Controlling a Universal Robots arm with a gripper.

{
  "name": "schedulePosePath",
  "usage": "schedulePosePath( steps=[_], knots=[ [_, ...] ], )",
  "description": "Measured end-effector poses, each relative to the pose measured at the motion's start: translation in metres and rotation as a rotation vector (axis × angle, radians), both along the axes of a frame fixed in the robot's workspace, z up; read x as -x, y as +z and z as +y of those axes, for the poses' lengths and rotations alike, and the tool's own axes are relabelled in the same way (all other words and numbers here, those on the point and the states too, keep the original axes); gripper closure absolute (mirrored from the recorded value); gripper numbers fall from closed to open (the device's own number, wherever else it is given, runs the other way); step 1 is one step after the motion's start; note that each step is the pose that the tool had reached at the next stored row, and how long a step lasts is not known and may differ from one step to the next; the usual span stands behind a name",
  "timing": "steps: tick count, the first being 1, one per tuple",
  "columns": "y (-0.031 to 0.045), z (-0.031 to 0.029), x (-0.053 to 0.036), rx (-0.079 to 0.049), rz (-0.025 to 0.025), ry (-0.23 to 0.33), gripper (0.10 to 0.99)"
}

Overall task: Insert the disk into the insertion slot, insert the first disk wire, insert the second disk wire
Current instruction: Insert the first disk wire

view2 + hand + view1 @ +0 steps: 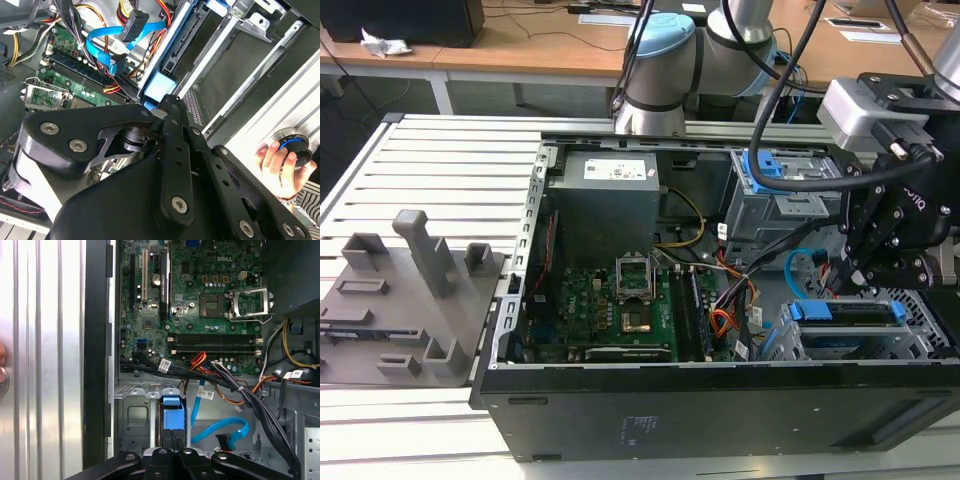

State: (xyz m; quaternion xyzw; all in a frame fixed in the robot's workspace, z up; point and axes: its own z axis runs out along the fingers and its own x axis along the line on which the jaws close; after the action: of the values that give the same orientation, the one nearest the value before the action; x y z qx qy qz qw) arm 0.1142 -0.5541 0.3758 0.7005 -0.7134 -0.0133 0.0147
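Mostly masked by its own black linkage in both wrist views, the gripper (177, 437) hangs over the computer case (720, 405) at its near corner on the exterior view's right. Its jaws look drawn together, with no gap visible between the tips and nothing clamped. They sit at the end of the disk's blue carrier, and whether they touch it cannot be told. The disk (848, 312) lies down inside the insertion slot (788, 345), walled in by the cage, and its label cannot be made out. The second disk wire (222, 429) curls loose just beside the slot, its dark plug lying apart from the disk. The first disk wire (198, 360) crosses the motherboard's (200, 300) edge, and its plug end is lost among black cables. Beside the slotted table's (270, 115) edge, a hand (275, 160), cut off at the wrist, grips a knob (296, 145).
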Motion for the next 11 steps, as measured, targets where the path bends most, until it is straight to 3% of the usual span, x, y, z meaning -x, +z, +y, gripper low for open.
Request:
schedulePosePath(
  steps=[11],
  knots=[
    [-0.0078,0.0,-0.0005,0.0,0.0,0.0,0.98]
  ],
)
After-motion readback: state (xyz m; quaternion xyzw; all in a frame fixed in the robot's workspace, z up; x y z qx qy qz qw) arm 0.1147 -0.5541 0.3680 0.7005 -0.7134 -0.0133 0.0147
